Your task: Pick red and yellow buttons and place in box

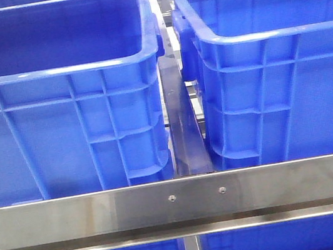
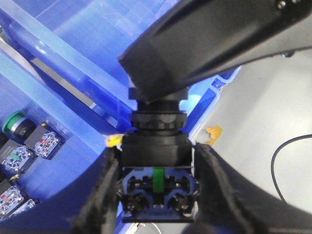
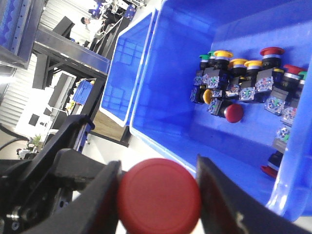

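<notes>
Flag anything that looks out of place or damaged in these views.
Nothing stands out. The right gripper is shut on a red button, the left gripper on a black-bodied button. Loose buttons lie inside a blue bin, none spilled.

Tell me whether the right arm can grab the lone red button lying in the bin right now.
Probably not yet: the right gripper is already shut on a red button, so its jaws are occupied. The path to the loose red button in the blue bin looks unobstructed otherwise.

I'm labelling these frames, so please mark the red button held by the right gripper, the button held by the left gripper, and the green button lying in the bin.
red button [image 3: 159, 195], right wrist view, centre of its red cap.
black button [image 2: 157, 152], left wrist view, its black body.
green button [image 2: 11, 121], left wrist view, its green cap.
</notes>
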### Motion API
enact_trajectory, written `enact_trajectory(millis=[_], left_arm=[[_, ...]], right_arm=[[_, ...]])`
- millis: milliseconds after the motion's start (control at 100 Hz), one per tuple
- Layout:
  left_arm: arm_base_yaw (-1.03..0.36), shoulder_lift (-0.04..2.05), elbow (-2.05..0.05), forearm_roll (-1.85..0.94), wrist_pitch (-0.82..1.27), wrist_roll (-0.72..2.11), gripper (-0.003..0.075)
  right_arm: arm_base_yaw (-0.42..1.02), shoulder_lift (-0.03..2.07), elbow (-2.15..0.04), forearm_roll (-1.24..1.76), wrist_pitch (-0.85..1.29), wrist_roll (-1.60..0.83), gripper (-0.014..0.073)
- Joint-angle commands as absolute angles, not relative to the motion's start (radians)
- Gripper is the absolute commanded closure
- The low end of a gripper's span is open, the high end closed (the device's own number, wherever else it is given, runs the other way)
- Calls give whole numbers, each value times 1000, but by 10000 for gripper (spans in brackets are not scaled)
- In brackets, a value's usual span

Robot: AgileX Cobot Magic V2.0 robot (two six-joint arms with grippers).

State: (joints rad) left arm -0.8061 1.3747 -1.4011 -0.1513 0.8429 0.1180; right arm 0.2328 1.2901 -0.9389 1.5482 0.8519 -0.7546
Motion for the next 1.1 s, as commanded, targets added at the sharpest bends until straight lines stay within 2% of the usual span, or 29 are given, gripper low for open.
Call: enact_trajectory(millis=[0,120,170,290,410,510,850,1090], left_arm=[[-813,1340,-1432,-165,780,117,739],[-813,1340,-1432,-165,780,117,733],[-813,1340,-1432,-165,780,117,706],[-813,1340,-1432,-165,780,117,569],[-813,1340,-1432,-165,780,117,384],[-813,1340,-1432,-165,780,117,291],[-802,1322,-1432,-165,769,112,277],[-690,1286,-1414,-163,758,89,277]], right_arm=[[235,1268,-973,1613,902,-770,477],[235,1268,-973,1613,902,-770,482],[235,1268,-973,1613,902,-770,482],[235,1268,-973,1613,897,-771,482],[233,1268,-973,1613,878,-778,482],[233,1268,-973,1613,861,-783,482],[230,1265,-973,1613,804,-810,482],[149,1265,-982,1613,788,-822,482]])
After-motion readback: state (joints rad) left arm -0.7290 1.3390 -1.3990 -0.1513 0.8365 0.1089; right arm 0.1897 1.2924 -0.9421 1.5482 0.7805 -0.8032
